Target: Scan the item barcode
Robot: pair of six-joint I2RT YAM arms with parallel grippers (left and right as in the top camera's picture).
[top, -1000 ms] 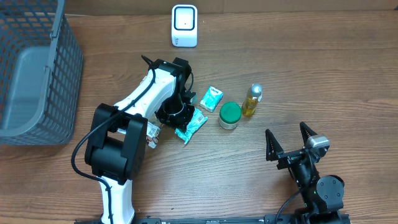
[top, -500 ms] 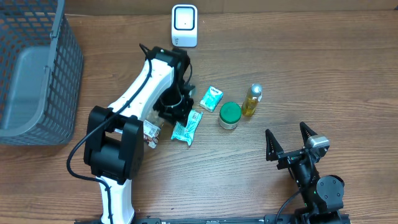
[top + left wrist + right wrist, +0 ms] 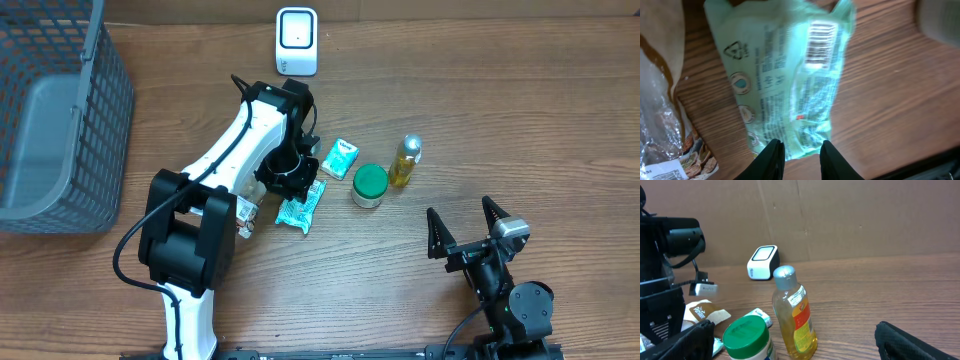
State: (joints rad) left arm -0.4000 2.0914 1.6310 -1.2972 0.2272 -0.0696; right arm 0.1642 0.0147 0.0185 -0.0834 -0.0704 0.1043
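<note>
Near the middle of the brown wooden table point(image 3: 520, 110), your mint-green crinkly packet point(image 3: 303, 203) is lying flat with its barcode point(image 3: 821, 42) facing up, just beside a green-lidded jar point(image 3: 370, 184). Your left gripper point(image 3: 288, 178) is hanging over the packet's end, its fingers point(image 3: 773, 156) standing narrowly apart; you cannot tell whether they are pinching the wrapper. The white box-shaped scanner point(image 3: 297, 41) is sitting well apart at the far edge. Your right gripper point(image 3: 465, 228) is resting near the front edge, jaws spread wide, holding nothing.
</note>
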